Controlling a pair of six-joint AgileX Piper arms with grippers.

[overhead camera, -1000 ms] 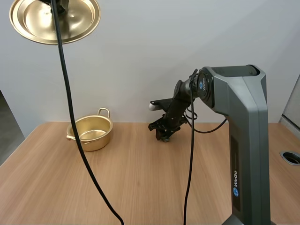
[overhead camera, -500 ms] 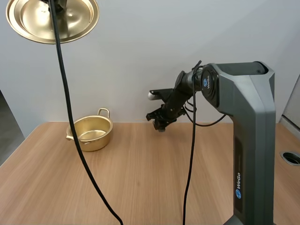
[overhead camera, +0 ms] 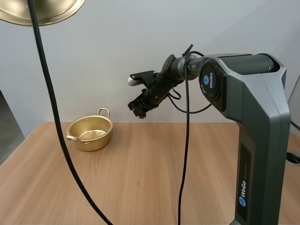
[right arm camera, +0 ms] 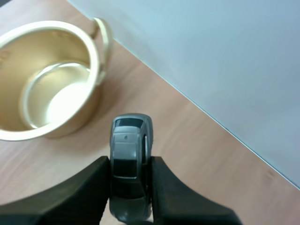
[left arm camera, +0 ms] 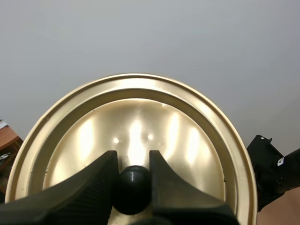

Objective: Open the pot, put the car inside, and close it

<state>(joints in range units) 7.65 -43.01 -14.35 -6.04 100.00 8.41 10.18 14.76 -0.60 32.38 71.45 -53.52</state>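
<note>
The gold pot [overhead camera: 90,133] stands open and empty on the wooden table, at the back left; it also shows as the pot [right arm camera: 44,101] beyond my right fingers. Its gold lid [overhead camera: 40,10] hangs high above the table. My left gripper [left arm camera: 132,180] is shut on the lid's black knob [left arm camera: 132,187], with the lid's [left arm camera: 136,131] upper side facing the camera. My right gripper [overhead camera: 138,108] is in the air to the right of the pot and well above the table, shut on a small grey toy car [right arm camera: 129,159] pinched between the fingers.
The wooden table [overhead camera: 140,178] runs up to a plain white wall behind it. The right arm's tall grey base [overhead camera: 258,140] stands at the front right. A round hole [overhead camera: 293,158] sits at the table's right edge.
My right gripper has risen and moved left toward the pot with the car. The lid has been lifted higher and slightly left.
</note>
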